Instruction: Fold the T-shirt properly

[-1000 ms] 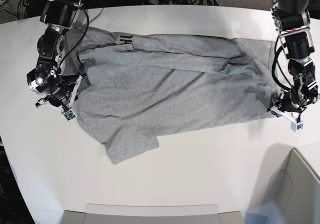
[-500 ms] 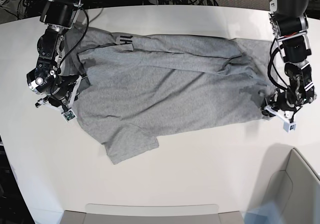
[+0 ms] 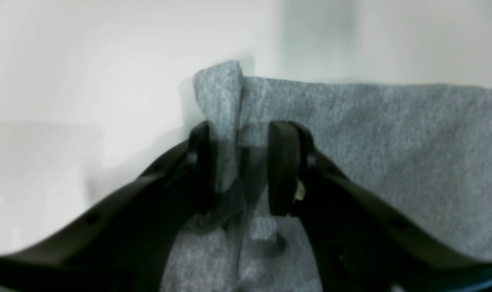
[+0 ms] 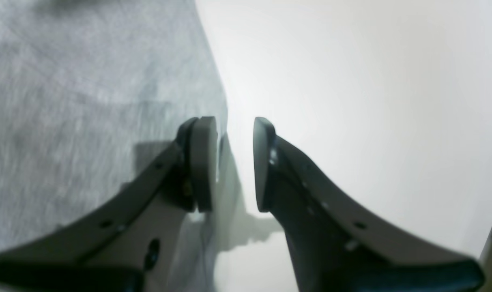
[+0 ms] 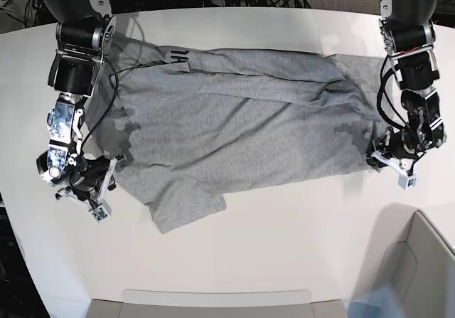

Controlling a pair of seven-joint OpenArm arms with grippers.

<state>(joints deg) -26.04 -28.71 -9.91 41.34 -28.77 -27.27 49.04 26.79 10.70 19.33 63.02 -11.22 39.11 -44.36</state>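
We see the T-shirt (image 5: 242, 129) lying spread on the white table (image 5: 284, 254), its long axis running side to side across the base view, one sleeve jutting toward the near edge. At the hem corner our left gripper (image 3: 237, 166) is closed on a pinched-up ridge of grey cloth, so that end is already held. Our right gripper (image 4: 233, 162) sits at the opposite end with its jaws parted and nothing between them; the shirt's edge lies just to the side of one pad (image 4: 203, 162), bare table under the other. We judge the next move turns on shifting that gripper sideways onto the edge. The base view gives the whole layout and the black lettering (image 5: 175, 56) near the far edge, but only the wrist views show the jaws.
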